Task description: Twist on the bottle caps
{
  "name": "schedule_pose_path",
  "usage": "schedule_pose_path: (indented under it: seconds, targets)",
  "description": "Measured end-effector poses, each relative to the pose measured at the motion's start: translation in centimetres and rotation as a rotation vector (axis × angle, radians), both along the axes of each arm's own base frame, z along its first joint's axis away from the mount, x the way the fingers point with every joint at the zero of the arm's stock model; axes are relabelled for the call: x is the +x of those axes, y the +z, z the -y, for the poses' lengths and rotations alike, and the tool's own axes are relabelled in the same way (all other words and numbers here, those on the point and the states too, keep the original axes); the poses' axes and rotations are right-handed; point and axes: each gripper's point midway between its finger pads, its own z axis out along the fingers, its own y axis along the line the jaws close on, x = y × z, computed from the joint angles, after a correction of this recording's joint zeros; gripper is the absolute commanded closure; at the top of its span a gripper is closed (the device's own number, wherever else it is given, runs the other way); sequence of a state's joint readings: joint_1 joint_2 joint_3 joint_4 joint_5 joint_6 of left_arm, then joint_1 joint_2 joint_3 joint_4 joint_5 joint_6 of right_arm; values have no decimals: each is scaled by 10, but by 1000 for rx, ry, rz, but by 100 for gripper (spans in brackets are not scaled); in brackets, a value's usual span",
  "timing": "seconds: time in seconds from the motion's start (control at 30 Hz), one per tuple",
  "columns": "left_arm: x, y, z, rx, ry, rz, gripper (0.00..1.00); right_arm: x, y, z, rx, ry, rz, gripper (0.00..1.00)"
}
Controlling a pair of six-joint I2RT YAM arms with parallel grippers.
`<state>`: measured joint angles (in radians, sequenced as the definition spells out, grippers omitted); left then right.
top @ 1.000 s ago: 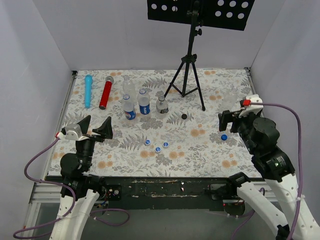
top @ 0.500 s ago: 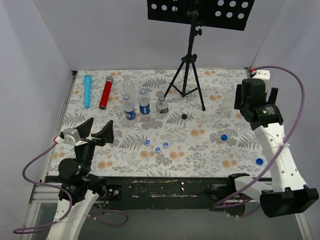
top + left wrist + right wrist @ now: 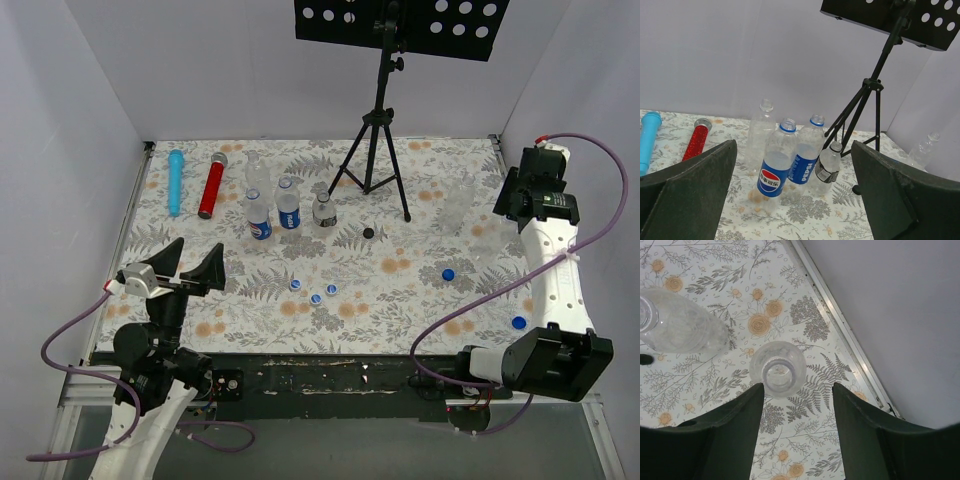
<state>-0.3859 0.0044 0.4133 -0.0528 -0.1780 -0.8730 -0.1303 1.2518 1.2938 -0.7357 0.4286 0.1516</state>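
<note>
Hovering: right gripper [image 3: 797, 390] partly open and closing, empty, seemingly above uncapped clear bottle [image 3: 777, 367] | left gripper [image 3: 192, 255] spread wide, empty

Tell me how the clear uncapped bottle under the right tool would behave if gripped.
The clear bottle looks empty, so it is probably very light and may tip or skid at a nudge. Its thin see-through wall would likely dent under a firm squeeze. The right tool is partly open and closing above it.
</note>
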Motion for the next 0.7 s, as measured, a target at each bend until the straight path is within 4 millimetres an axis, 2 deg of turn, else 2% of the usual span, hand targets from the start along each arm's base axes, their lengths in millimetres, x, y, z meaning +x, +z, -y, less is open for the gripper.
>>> schedule_pose_path:
  seconds: [0.2,0.3,0.43,0.57,0.7]
  targets:
    - [0,0,0,6,3,0,2,13,-11,-2,53,29,1,41]
    - [1,-1,0,9,2,-1,2,19,-19,-5,81,49,-5,47]
    - [2,-4,1,18,-1,-4,2,23,-33,-8,108,65,-35,64]
    - [1,-4,3,25,-10,-3,2,26,-33,-8,111,68,-22,84]
    - [3,-5,12,43,-48,-4,2,24,-32,-11,121,80,-8,92]
